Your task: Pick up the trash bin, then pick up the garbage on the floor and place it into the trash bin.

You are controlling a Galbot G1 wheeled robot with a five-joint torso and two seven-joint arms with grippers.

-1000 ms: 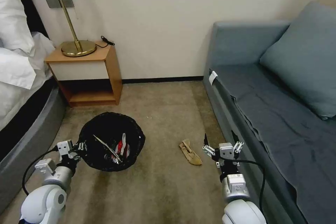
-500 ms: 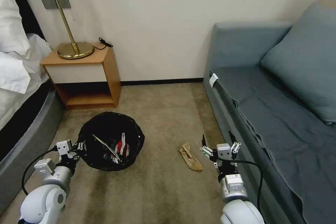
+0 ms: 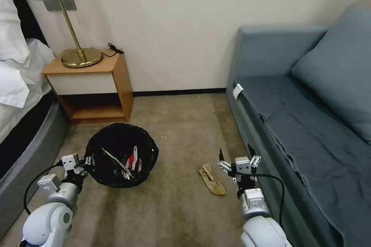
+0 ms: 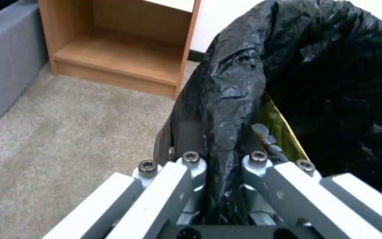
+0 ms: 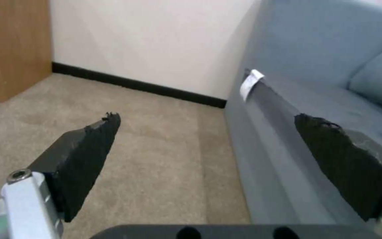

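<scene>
Lay flat on the carpet: the last tan scrap [image 3: 211,179], long axis running from far-left to near-right, just left of the right gripper [image 3: 236,157], whose fingers [image 5: 87,146] stood spread wide and empty beside the sofa [image 3: 305,123]. Hung well off to the left: the trash bin [image 3: 121,154], its bagged rim clenched by the left gripper [image 3: 85,161], litter already inside. Nearer by far, judging from that: the right arm.
</scene>
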